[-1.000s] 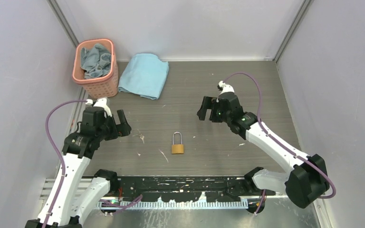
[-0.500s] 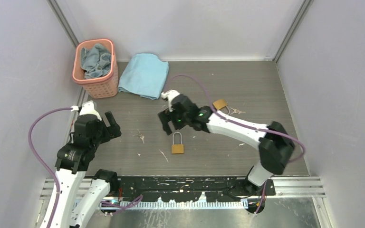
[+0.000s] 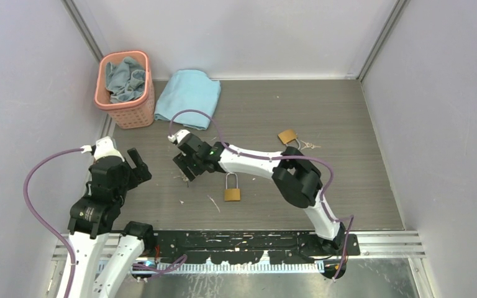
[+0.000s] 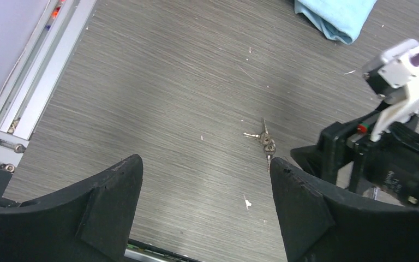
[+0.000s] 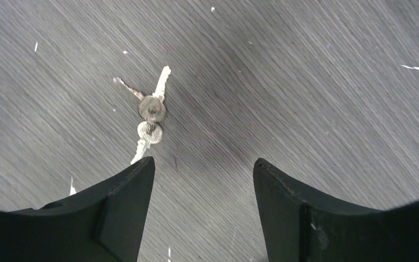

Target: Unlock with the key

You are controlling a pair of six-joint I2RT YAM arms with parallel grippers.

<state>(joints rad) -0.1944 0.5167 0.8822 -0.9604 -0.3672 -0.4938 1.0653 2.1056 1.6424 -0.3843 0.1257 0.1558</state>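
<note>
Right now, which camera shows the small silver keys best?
The right wrist view: the small silver keys lie large and clear just ahead of the right pincer. The left wrist view shows them small but distinct; the top view mostly hides them under that pincer.

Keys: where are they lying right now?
Left of centre on the table, left of the front padlock. In the right wrist view the keys lie just ahead of the open right tool, towards one fingertip.

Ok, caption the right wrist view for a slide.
Open fingers hover near a key bunch on the grey table.
</note>
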